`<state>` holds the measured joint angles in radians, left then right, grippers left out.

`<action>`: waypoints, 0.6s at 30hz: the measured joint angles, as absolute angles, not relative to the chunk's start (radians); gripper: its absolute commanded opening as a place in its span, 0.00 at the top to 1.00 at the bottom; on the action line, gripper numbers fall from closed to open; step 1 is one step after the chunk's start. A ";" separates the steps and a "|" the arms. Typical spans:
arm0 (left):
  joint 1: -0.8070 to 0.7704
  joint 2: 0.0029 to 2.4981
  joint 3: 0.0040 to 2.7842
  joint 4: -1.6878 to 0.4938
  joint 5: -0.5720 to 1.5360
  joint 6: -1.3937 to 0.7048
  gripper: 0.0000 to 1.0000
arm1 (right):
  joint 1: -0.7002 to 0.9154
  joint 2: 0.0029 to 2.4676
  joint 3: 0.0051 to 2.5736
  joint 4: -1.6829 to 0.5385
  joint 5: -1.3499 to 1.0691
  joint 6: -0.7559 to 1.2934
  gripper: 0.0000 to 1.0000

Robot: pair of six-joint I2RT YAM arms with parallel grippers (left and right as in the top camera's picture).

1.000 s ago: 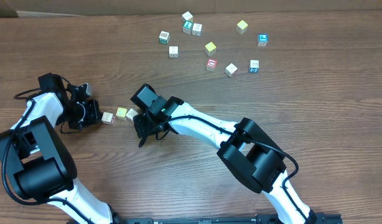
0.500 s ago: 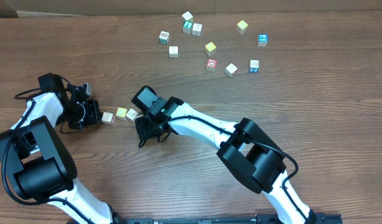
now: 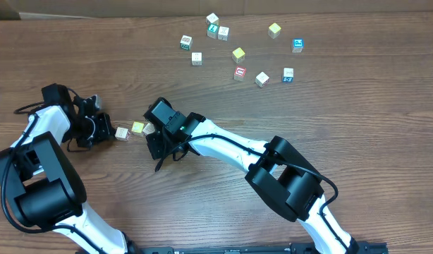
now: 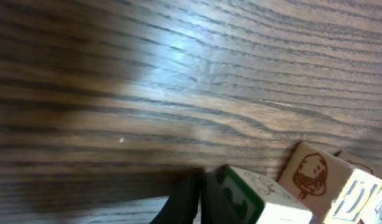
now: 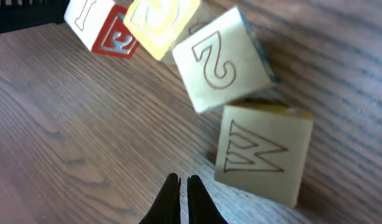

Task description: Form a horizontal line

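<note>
Though four cubes (image 5: 225,59) lie nearly in a row on the desk (image 3: 357,134), the W cube (image 5: 262,155) sits off-line.
Right claw (image 5: 181,193) pinched narrow, empty; left claw (image 3: 102,128): likewise.

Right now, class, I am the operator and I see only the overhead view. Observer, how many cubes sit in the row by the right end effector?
Observer: Four, going by the right wrist view. The W cube lies nearest the right end effector.
Operator: Does the row run straight?
Observer: No. It bends at the cube marked 2, so the W cube sits off the line that runs from the yellow cube.
</note>
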<state>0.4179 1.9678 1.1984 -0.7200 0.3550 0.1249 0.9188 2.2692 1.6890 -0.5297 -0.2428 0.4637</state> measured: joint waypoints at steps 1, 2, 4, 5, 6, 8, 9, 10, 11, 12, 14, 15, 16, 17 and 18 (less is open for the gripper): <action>0.424 1.968 1.198 -0.721 0.355 0.122 0.96 | 0.919 2.269 1.689 -0.525 -0.231 0.460 0.96; 0.426 1.968 1.198 -0.721 0.355 0.121 0.96 | 0.919 2.269 1.689 -0.521 -0.216 0.456 0.96; 0.427 1.968 1.198 -0.720 0.355 0.118 0.96 | 0.919 2.269 1.689 -0.511 -0.185 0.449 0.96; 0.427 1.968 1.198 -0.720 0.355 0.114 0.96 | 0.919 2.269 1.689 -0.507 -0.171 0.447 0.96; 0.427 1.968 1.198 -0.720 0.355 0.113 0.96 | 0.919 2.269 1.689 -0.501 -0.164 0.443 0.96; 0.427 1.968 1.198 -0.720 0.355 0.111 0.96 | 0.919 2.269 1.689 -0.486 -0.141 0.432 0.96; 0.427 1.968 1.198 -0.720 0.355 0.110 0.96 | 0.919 2.269 1.689 -0.482 -0.134 0.425 0.96; 0.427 1.968 1.198 -0.720 0.355 0.110 0.96 | 0.919 2.268 1.689 -0.479 -0.128 0.417 0.96; 0.427 1.968 1.198 -0.720 0.355 0.110 0.96 | 0.919 2.268 1.689 -0.472 -0.122 0.411 0.96; 0.427 1.968 1.198 -0.720 0.355 0.110 0.96 | 0.919 2.268 1.689 -0.471 -0.120 0.410 0.96; 0.427 1.968 1.198 -0.720 0.355 0.110 0.96 | 0.919 2.267 1.689 -0.465 -0.114 0.403 0.96; 0.427 1.968 1.198 -0.720 0.355 0.110 0.96 | 0.919 2.267 1.689 -0.465 -0.112 0.402 0.96; 0.427 1.968 1.198 -0.720 0.355 0.110 0.96 | 0.919 2.267 1.689 -0.467 -0.111 0.400 0.96; 0.427 1.968 1.198 -0.720 0.355 0.110 0.96 | 0.919 2.267 1.689 -0.478 -0.107 0.398 0.96; 0.427 1.968 1.198 -0.720 0.355 0.110 0.96 | 0.919 2.266 1.689 -0.498 -0.104 0.396 0.96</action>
<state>0.4274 1.9678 1.1984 -0.7200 0.3550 0.1104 0.9188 2.2658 1.6890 -0.4980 -0.1040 0.3962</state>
